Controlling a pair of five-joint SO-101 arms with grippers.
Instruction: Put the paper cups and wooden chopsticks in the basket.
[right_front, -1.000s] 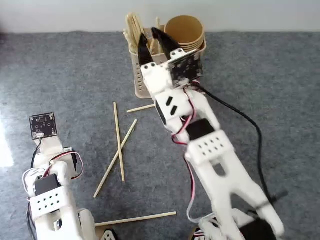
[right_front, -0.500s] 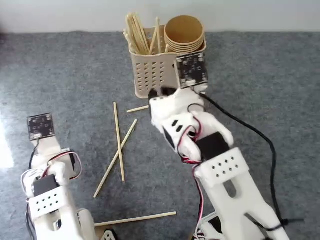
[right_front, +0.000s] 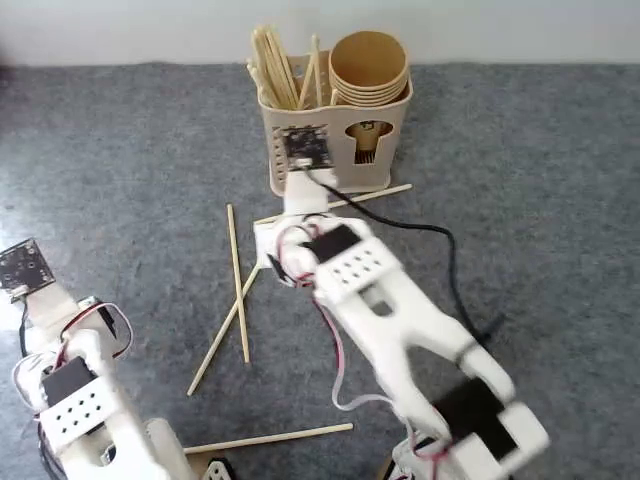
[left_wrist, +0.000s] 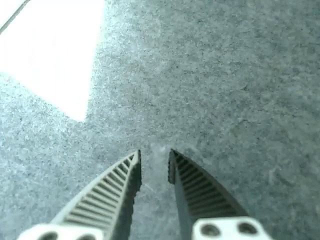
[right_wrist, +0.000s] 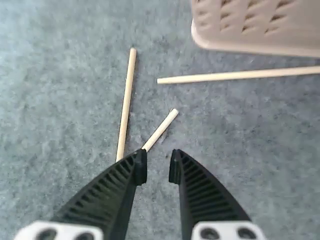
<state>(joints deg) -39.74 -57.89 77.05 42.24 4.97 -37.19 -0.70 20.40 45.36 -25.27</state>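
Though possibly in contact, chopstick (right_wrist: 160, 130) just beside right gripper (right_wrist: 157, 166).

The grey felt table (right_front: 560, 200) is carrying a beige basket (right_front: 340, 170), standing near its far edge. One chopstick (right_front: 380, 193) is lying just in front of it, two crossed chopsticks (right_front: 240, 300) are resting left of the middle, and a fourth chopstick (right_front: 270, 438) is lying by the near edge.

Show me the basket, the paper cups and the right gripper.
basket (right_front: 392, 158), high view, front wall.
paper cups (right_front: 369, 62), high view, inside the top cup.
right gripper (right_wrist: 157, 166), right wrist view, between its fingertips.
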